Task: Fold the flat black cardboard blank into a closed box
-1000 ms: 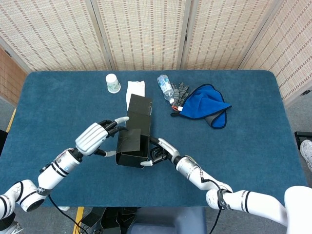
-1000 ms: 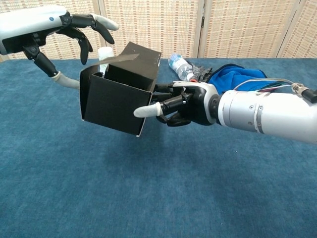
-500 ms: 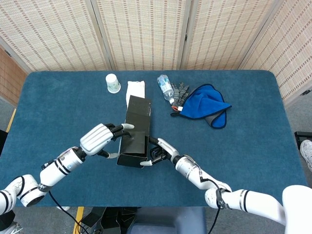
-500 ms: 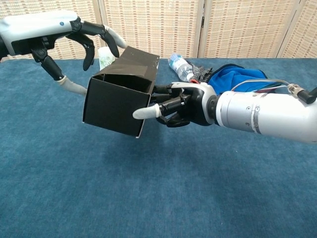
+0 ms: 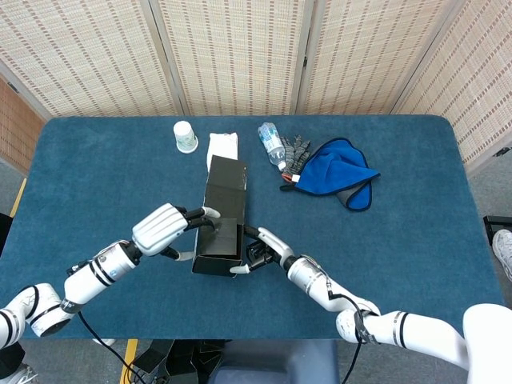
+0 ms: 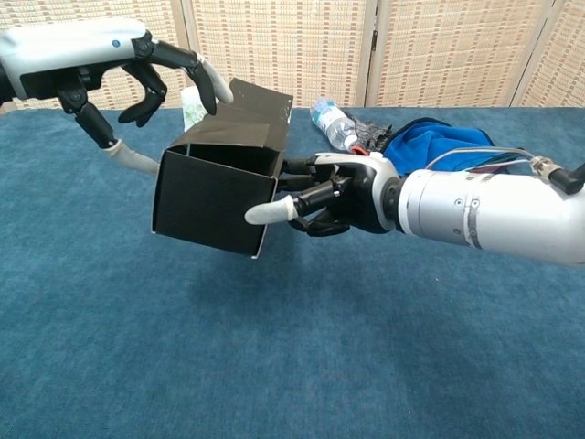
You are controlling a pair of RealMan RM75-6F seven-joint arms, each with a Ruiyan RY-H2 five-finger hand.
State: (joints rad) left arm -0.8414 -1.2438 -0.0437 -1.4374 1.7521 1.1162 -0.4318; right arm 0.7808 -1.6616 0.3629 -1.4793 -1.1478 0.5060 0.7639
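The black cardboard box (image 5: 219, 218) is partly folded and held above the blue table (image 5: 416, 240); its open end faces up in the chest view (image 6: 213, 198). My right hand (image 5: 261, 250) grips the box's right wall, thumb across the front edge and fingers behind it (image 6: 335, 195). My left hand (image 5: 166, 228) arches over the top from the left, fingers spread. Its fingertips (image 6: 207, 87) touch the top flap, which slopes down into the opening.
Along the far side lie a paper cup (image 5: 185, 136), a folded white cloth (image 5: 223, 146), a plastic water bottle (image 5: 273, 145), dark gloves (image 5: 298, 150) and a blue cloth (image 5: 336, 170). Woven screens stand behind the table.
My left hand has moved right and down onto the top flap, and the flap has folded lower toward the opening. The right hand keeps its grip in place.
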